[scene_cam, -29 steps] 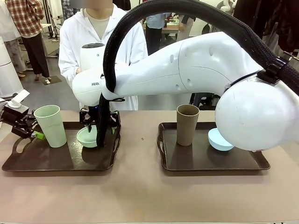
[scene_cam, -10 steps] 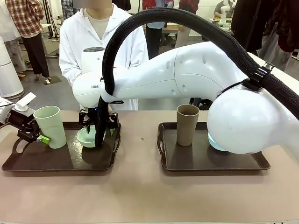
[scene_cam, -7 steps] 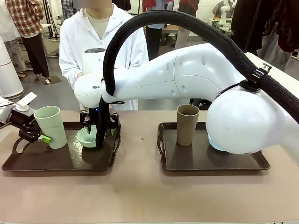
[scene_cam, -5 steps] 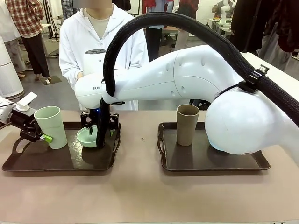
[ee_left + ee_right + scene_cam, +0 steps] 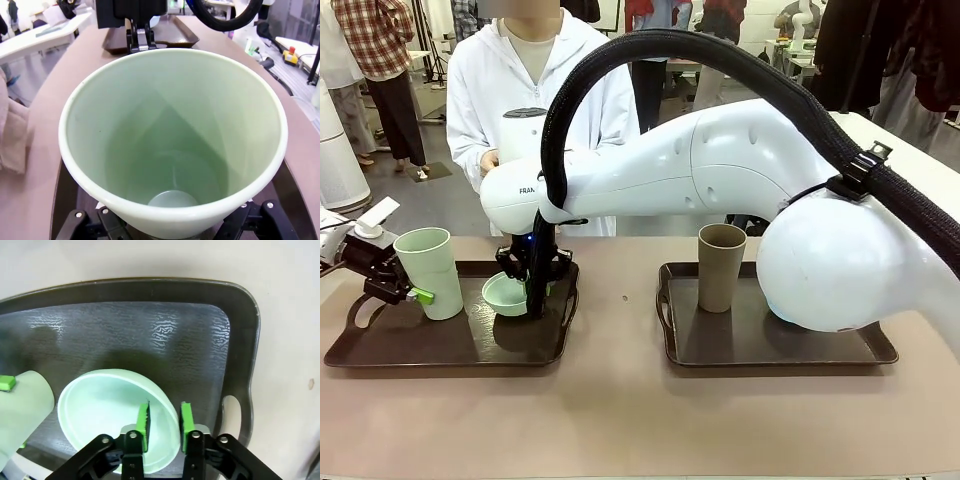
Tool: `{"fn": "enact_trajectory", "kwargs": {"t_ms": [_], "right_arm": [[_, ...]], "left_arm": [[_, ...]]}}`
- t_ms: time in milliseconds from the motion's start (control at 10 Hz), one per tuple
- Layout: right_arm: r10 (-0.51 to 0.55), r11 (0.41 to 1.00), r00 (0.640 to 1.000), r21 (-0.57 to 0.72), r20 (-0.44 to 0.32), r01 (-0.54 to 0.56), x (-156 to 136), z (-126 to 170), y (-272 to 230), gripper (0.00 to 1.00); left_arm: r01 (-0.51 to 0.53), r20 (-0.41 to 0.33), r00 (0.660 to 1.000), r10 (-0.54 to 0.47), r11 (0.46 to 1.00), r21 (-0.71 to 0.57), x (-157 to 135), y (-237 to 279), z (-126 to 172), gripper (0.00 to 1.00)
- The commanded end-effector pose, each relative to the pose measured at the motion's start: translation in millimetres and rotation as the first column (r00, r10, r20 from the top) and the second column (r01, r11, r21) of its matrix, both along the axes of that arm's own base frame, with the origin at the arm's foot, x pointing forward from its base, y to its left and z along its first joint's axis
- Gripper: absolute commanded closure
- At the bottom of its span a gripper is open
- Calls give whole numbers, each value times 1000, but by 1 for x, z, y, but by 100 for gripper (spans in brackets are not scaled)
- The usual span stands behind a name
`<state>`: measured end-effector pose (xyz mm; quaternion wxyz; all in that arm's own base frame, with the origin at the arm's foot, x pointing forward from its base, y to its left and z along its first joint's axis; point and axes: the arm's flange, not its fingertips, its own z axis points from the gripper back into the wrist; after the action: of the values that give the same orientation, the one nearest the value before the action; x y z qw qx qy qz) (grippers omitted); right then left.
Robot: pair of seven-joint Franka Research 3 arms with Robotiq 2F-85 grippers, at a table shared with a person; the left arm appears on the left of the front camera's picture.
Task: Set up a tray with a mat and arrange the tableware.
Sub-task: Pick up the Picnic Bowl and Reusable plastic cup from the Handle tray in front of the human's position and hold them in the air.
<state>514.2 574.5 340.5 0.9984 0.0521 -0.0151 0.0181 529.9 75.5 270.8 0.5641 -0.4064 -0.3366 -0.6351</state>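
Tan tabletop (image 5: 620, 425) is carrying two dark trays, with a person in a white coat (image 5: 535, 95) standing beyond the left tray (image 5: 440, 352). At that tray's left end the left gripper (image 5: 408, 295) is clamping the mint tumbler (image 5: 432, 268). Just beside it, the right gripper (image 5: 164, 422) is pinching the mint bowl (image 5: 100, 405) by its rim. Well right of that tray, the brown tumbler (image 5: 720, 265) is standing on the second tray (image 5: 720, 350), which the right arm (image 5: 820, 260) is partly covering.

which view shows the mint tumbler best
The front view: the mint tumbler stands nearly whole and upright on the left tray, the left gripper shut on its side. The left wrist view looks straight down into it, rim to bottom; the right wrist view catches one edge of it beside the bowl.
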Motion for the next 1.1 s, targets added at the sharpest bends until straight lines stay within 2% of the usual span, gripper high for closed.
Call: {"fn": "enact_trajectory", "kwargs": {"t_ms": [0,100,200,400,500,700,800,1000], "right_arm": [[3,1000,1000,19,-29,-2,9,1,6,100],[7,1000,1000,18,-30,-7,10,1,6,100],[9,1000,999,17,-32,-8,10,0,6,100],[8,1000,999,17,-35,-7,10,0,4,100],[-5,1000,999,17,-42,5,8,2,3,100],[56,997,997,53,-61,-53,-8,24,-7,100],[106,993,993,53,-57,-103,-26,45,-17,100],[97,995,995,7,-21,-97,-67,90,-34,100]], "left_arm": [[-18,17,1000,18,1000,-18,0,-4,-1,100],[-17,19,1000,18,1000,-18,0,-3,-1,75],[-18,17,1000,18,1000,-18,0,-3,-1,100],[-24,15,1000,24,1000,-16,0,-2,0,100],[-30,15,999,30,1000,-11,-1,1,3,75],[-38,-54,998,38,999,13,-8,13,22,75],[-48,-46,998,49,999,11,-15,24,45,75],[-67,-18,998,66,997,-24,-32,40,99,75]]}}
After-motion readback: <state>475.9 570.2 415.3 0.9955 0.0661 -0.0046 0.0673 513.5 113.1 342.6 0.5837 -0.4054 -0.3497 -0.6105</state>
